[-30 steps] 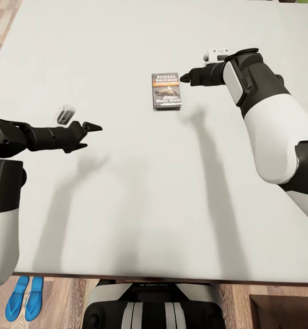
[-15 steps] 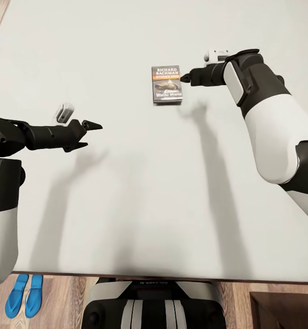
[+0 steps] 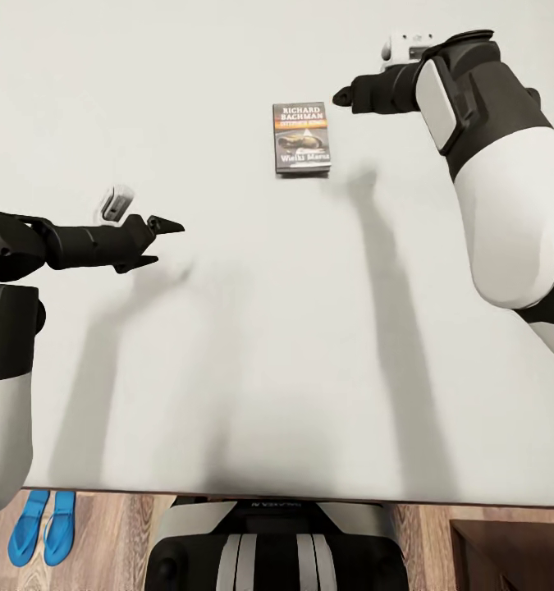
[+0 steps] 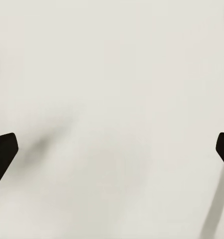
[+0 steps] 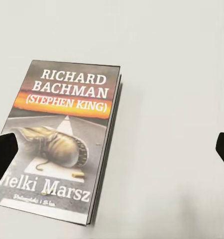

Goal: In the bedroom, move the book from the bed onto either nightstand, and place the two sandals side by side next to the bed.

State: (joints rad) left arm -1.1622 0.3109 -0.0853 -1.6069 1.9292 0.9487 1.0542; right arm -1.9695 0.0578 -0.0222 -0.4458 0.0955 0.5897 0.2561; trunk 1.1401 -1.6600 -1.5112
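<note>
The book (image 3: pixel 301 138) lies flat on the pale mattress of the bed (image 3: pixel 227 345), its cover with the "Richard Bachman" lettering facing up (image 5: pixel 62 144). My right gripper (image 3: pixel 340 96) hovers just beyond the book's far right corner. It is open, with its fingertips (image 5: pixel 2 149) spread wide and nothing between them. My left gripper (image 3: pixel 167 243) is open over bare mattress, well to the left of the book and nearer to me. Both blue sandals (image 3: pixel 43 515) lie side by side on the wood floor beside the bed's near left corner.
The bed's dark wooden edge (image 3: pixel 441 502) runs along just in front of my trunk. A dark brown wooden corner of furniture (image 3: pixel 515 562) stands on the floor at the near right. In the left wrist view there is plain mattress (image 4: pixel 112 99).
The whole view has shifted a little. My right gripper has moved farther over the bed, from beside the book's right edge to beyond its far right corner. The left arm holds still.
</note>
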